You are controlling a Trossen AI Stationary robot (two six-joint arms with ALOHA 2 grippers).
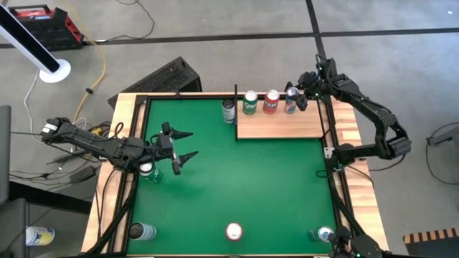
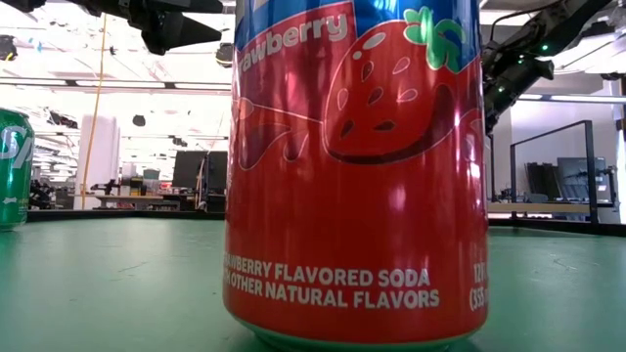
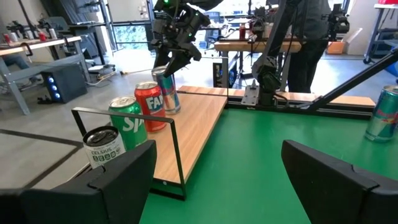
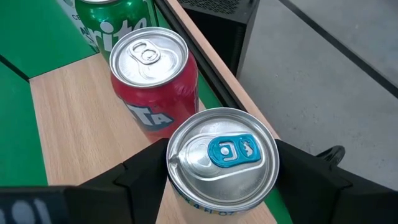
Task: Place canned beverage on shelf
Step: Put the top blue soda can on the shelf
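The shelf (image 1: 280, 125) is a light wooden panel at the table's far right. On it stand a green can (image 1: 249, 102), a red can (image 1: 271, 102) and a silver can with a blue tab (image 4: 222, 158) at the right end. My right gripper (image 1: 295, 97) comes down on the silver can, with one finger on each side of it. My left gripper (image 1: 183, 147) hangs open and level over the table's left half, holding nothing. My right gripper has the silver can's upper wall (image 4: 176, 186), just under the rim, between its two open fingers (image 4: 140, 174), not yet pinched. The fingers slant down from above at the table's far right. The can stands upright with its base on the shelf (image 3: 193, 124).
A Celsius can (image 1: 229, 110) stands on the green table at the shelf's left end, behind a black wire frame (image 3: 124, 115). One can (image 1: 148, 170) sits under my left arm. Three more stand along the near edge, among them a red strawberry soda (image 2: 352, 176).
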